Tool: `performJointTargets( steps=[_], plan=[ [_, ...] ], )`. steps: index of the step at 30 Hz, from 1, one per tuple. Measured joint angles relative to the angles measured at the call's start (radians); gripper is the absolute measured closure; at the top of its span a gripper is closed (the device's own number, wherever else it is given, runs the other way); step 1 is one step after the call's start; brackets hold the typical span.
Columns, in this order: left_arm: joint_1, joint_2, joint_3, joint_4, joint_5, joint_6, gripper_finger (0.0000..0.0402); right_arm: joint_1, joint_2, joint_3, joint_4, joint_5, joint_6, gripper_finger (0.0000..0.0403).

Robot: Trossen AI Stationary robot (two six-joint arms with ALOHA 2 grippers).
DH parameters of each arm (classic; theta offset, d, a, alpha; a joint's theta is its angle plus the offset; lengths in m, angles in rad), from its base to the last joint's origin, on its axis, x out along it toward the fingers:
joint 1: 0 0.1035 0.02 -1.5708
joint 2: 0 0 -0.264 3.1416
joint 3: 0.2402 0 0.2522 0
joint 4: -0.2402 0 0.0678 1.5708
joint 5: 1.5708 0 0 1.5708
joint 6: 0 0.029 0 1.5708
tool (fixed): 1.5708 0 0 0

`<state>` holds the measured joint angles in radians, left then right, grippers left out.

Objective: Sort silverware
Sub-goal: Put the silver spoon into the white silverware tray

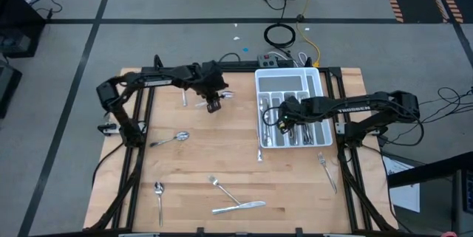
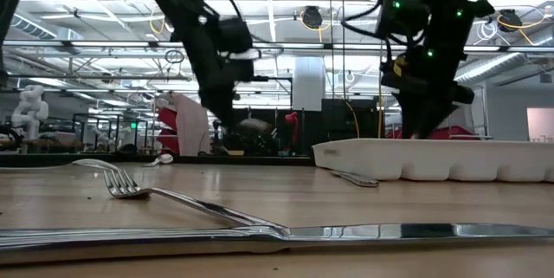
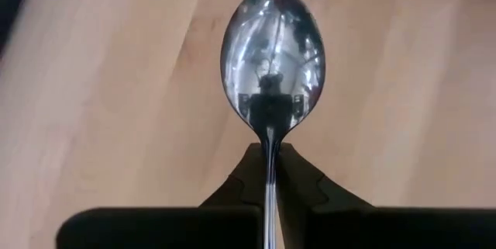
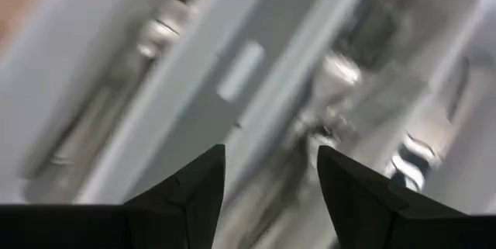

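Note:
My left gripper [image 1: 214, 104] is over the table's far middle, left of the white tray [image 1: 319, 82], and is shut on a silver spoon [image 3: 273, 55]. My right gripper [image 1: 284, 117] is open over the tray's compartments [image 4: 256, 70], where several silver pieces [image 1: 295, 132] lie; it holds nothing. Loose on the wood lie a spoon [image 1: 174, 139], another spoon [image 1: 159, 191], a fork [image 1: 222, 188], a knife [image 1: 240, 207], a fork [image 1: 326, 167] right of the tray's near end, and a piece [image 1: 185, 98] by my left arm. My left gripper pinches the spoon's thin neck [image 3: 269, 160], just behind the bowl, between its two fingers [image 3: 232, 183]. The handle runs back between the fingers, along them. The bowl [image 3: 273, 47] sticks out past the fingertips with its hollow side toward the wrist camera, above the wood.
A power strip [image 1: 277, 61] and cables lie past the table's far edge. In the low view the fork [image 2: 164, 193] and the knife [image 2: 363, 233] lie in front, and the tray's wall [image 2: 433, 158] stands at the right. There is bare wood in the table's middle [image 1: 222, 148].

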<state>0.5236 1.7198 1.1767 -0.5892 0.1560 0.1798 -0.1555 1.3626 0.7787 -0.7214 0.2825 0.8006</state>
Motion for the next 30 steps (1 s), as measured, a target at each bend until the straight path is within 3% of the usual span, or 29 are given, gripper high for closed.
performJointTargets(
  steps=[5,13,20,24,30],
  plan=[
    [0.000,-0.087,0.002,0.019,0.153,-0.129,0.0390,0.001,-0.022,0.054,0.056,0.000,-0.157,0.0206],
    [-0.001,-0.177,0.002,0.185,0.594,-0.339,0.0390,0.001,-0.043,0.265,0.082,-0.003,-0.576,0.0206],
    [-0.013,-0.180,0.003,0.335,0.906,-0.484,0.0390,0.007,-0.047,0.477,0.076,-0.098,-0.842,0.0206],
    [-0.037,-0.176,0.003,0.419,0.980,-0.541,0.0390,0.024,-0.047,0.555,0.115,-0.132,-0.981,0.0206],
    [-0.064,-0.176,0.003,0.483,0.991,-0.566,0.0390,0.053,-0.047,0.586,0.180,-0.140,-1.073,0.0206]
  ],
)
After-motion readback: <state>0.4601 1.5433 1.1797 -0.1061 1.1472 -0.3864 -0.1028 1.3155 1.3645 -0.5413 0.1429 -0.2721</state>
